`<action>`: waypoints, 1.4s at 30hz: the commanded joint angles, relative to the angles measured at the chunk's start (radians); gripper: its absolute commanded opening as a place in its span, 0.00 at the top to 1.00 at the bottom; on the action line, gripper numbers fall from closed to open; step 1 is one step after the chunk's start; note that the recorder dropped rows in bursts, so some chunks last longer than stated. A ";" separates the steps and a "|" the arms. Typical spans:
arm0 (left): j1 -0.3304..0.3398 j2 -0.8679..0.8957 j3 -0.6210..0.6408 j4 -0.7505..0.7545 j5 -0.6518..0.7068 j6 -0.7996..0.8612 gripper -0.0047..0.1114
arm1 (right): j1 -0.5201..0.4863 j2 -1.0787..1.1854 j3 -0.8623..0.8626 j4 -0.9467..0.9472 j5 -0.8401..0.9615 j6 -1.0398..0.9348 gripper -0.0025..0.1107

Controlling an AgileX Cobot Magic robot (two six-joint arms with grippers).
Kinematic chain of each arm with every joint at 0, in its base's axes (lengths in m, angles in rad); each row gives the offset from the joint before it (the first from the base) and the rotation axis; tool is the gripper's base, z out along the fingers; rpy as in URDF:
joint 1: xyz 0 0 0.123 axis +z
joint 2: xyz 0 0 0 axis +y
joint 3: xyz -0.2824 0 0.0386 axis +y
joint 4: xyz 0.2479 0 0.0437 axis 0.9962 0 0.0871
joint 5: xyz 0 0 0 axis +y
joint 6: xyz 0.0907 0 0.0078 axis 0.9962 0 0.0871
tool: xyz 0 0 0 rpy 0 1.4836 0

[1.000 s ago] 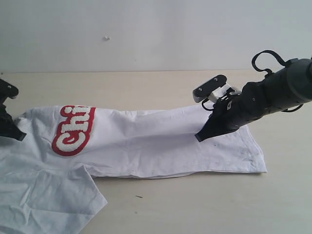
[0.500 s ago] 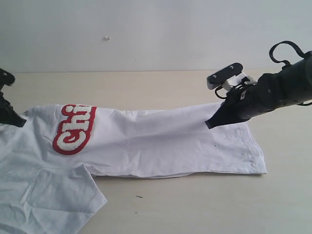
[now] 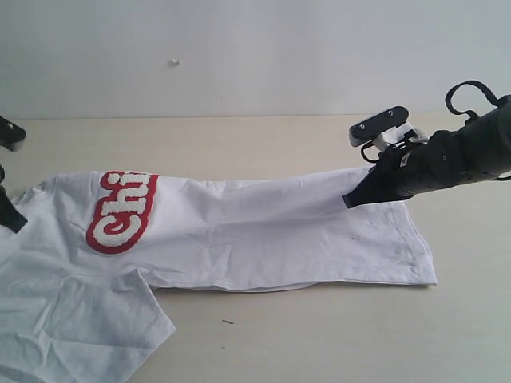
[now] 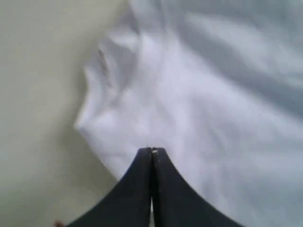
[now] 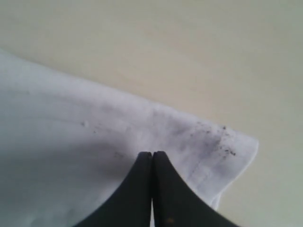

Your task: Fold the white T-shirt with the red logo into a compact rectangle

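Observation:
The white T-shirt [image 3: 255, 231] lies flat on the table, its body folded into a long band running right. Its red logo [image 3: 120, 211] faces up at the left, only "Chi" showing. One sleeve [image 3: 88, 327] spreads at the front left. My right gripper [image 3: 349, 201] is shut and empty, tip hovering at the band's far edge near the hem. The right wrist view shows it [image 5: 152, 153] over the speckled hem corner [image 5: 222, 146]. My left gripper [image 3: 11, 222] is at the shirt's left edge, mostly out of frame. In its wrist view it [image 4: 152, 150] is shut, above rumpled white cloth [image 4: 213, 94].
The beige table [image 3: 335, 335] runs on in front of and to the right of the shirt. A small dark speck [image 3: 227, 322] lies near the front. A pale wall [image 3: 255, 56] stands behind the table.
My right gripper has drawn back to the right and slightly up, off the shirt's middle. My left gripper has slid left toward the frame edge. The shirt has not moved.

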 commanded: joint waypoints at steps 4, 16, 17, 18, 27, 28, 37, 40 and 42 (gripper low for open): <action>-0.144 -0.019 -0.001 -0.047 0.279 0.060 0.96 | -0.005 -0.001 -0.010 0.009 0.028 0.009 0.98; -0.440 -0.187 0.122 0.015 0.261 0.128 0.96 | -0.005 0.002 -0.010 0.122 0.028 0.009 0.98; -0.447 -0.207 0.140 0.012 0.261 0.128 0.96 | -0.005 0.002 -0.010 0.134 0.028 0.009 0.98; -0.454 -0.228 0.156 0.010 0.261 0.128 0.96 | -0.005 0.002 -0.010 0.140 0.028 0.009 0.98; -0.515 -0.343 0.285 -0.179 0.341 0.128 0.96 | -0.005 0.002 -0.010 0.210 0.034 0.009 0.98; -0.515 -0.348 0.297 -0.201 0.341 0.128 0.96 | -0.005 0.002 -0.010 0.211 0.037 0.009 0.98; -0.515 -0.353 0.387 -0.272 0.281 0.147 0.70 | -0.005 0.002 -0.010 0.229 0.049 0.009 0.98; -0.515 -0.353 0.413 -0.270 0.274 0.159 0.40 | -0.005 0.002 -0.010 0.229 0.052 0.009 0.98; -0.515 -0.353 0.433 -0.266 0.257 0.159 0.31 | -0.005 0.002 -0.010 0.232 0.051 0.009 0.98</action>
